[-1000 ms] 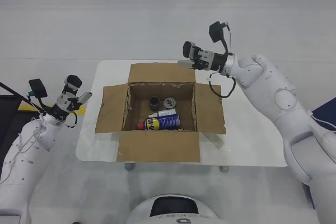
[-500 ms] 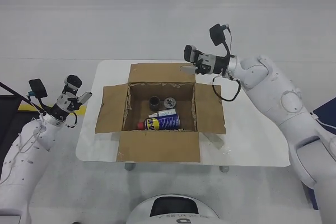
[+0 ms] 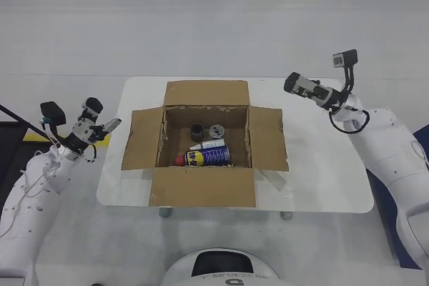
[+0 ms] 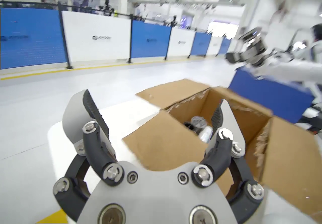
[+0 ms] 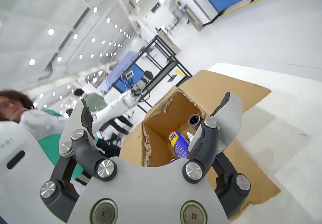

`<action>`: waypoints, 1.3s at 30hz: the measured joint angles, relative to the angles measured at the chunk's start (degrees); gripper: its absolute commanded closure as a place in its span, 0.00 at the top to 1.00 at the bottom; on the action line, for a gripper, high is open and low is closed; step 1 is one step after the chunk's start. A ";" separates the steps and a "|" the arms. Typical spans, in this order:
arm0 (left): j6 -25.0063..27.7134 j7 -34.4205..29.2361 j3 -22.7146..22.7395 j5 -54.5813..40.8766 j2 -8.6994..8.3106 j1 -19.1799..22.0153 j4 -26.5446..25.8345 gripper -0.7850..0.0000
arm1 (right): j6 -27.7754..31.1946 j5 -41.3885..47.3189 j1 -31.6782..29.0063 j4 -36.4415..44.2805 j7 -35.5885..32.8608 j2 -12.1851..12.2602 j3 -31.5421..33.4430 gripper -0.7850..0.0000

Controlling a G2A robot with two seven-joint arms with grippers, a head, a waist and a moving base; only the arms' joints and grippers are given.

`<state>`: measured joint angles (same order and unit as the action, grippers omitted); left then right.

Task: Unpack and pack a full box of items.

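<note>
Looking down on a brown cardboard box (image 3: 204,187) at the middle of the white rounded tabletop (image 3: 322,186), with all four flaps folded outward. Holds on its floor a blue and yellow spray can with a red cap (image 3: 207,155), lying on its side along the near wall, with a small white tube (image 3: 213,144) just beside it on the far side. Holds also, nearer the far wall, a short dark cylinder (image 3: 198,131) and a silver-topped round item (image 3: 216,131), side by side. Finds the left pincer (image 3: 102,114) off the tabletop's left edge, near the box's left flap, fingers spread wide with nothing between them. Finds the right pincer (image 3: 292,82) held over the tabletop's far right part, well apart from the right flap, likewise spread and empty. Points both pincers slightly above level, out past the open box, judging by the wrist views, with the can's red cap turned to the robot's left.
</note>
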<state>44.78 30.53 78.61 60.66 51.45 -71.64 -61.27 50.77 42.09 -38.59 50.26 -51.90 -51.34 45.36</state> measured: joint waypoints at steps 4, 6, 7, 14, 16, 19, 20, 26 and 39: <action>-10.70 -0.88 -0.73 6.36 0.19 -1.05 3.66 1.00 | -4.11 -0.65 0.18 -1.19 -5.79 1.42 -0.45 1.00; -17.58 -2.32 -2.08 13.21 0.31 -1.48 3.96 1.00 | -5.19 -0.02 0.45 -2.21 -6.85 1.58 -0.95 1.00; -20.31 -2.69 -2.66 15.41 0.45 -1.66 4.05 1.00 | -5.58 0.64 0.56 -2.67 -7.22 1.56 -1.13 1.00; -24.75 -6.34 -8.06 22.86 1.88 0.45 4.10 1.00 | -8.44 5.48 1.80 -7.71 -10.08 0.35 -2.53 1.00; -23.20 -5.22 -9.58 22.86 2.41 1.47 3.66 1.00 | -8.66 6.22 2.09 -10.04 -10.29 -0.29 -2.94 1.00; -18.09 -0.10 -9.18 17.82 2.80 2.11 3.14 1.00 | -8.65 7.12 2.23 -13.46 -10.28 -1.31 -3.45 1.00; -16.74 1.82 -8.29 15.70 2.78 2.14 3.15 1.00 | -8.76 7.50 2.25 -14.50 -10.39 -1.62 -3.56 1.00; -11.11 7.99 -3.04 13.17 1.59 1.02 -1.88 1.00 | -10.04 10.14 2.08 -19.27 -11.67 -3.87 -3.92 1.00; -6.33 -1.87 -10.12 22.73 2.74 6.29 -11.24 1.00 | -11.13 11.31 2.16 -20.37 -12.76 -7.04 -4.20 1.00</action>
<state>38.45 28.66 68.49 83.38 54.18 -65.34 -72.51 39.64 53.40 -36.43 29.89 -64.67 -58.38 41.15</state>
